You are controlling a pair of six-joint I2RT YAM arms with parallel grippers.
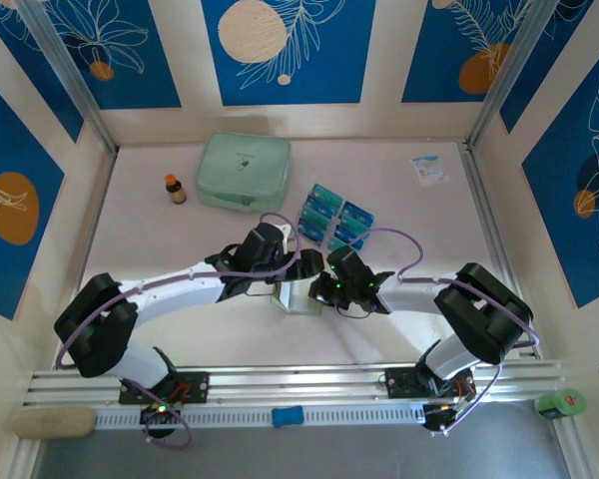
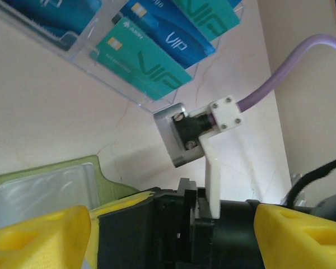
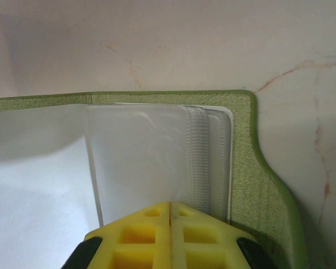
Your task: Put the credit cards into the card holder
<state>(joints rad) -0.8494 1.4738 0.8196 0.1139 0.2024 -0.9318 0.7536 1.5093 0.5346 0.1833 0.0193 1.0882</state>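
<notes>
**Both grippers at the card holder, centre of the table**

The olive-green fabric card holder (image 1: 298, 297) lies open at the middle of the pale table (image 1: 429, 239), nearer its front edge. Right gripper (image 3: 171, 221): yellow fingers pressed together on the lower edge of one clear plastic sleeve (image 3: 140, 157) of the holder. Left gripper (image 2: 168, 224): fingers wide apart, nothing held, with the holder's green edge just beside one finger. The blue and teal plastic credit cards (image 1: 335, 220) sit in a clear plastic tray (image 2: 73, 53) just beyond the holder, towards the back edge.
</notes>
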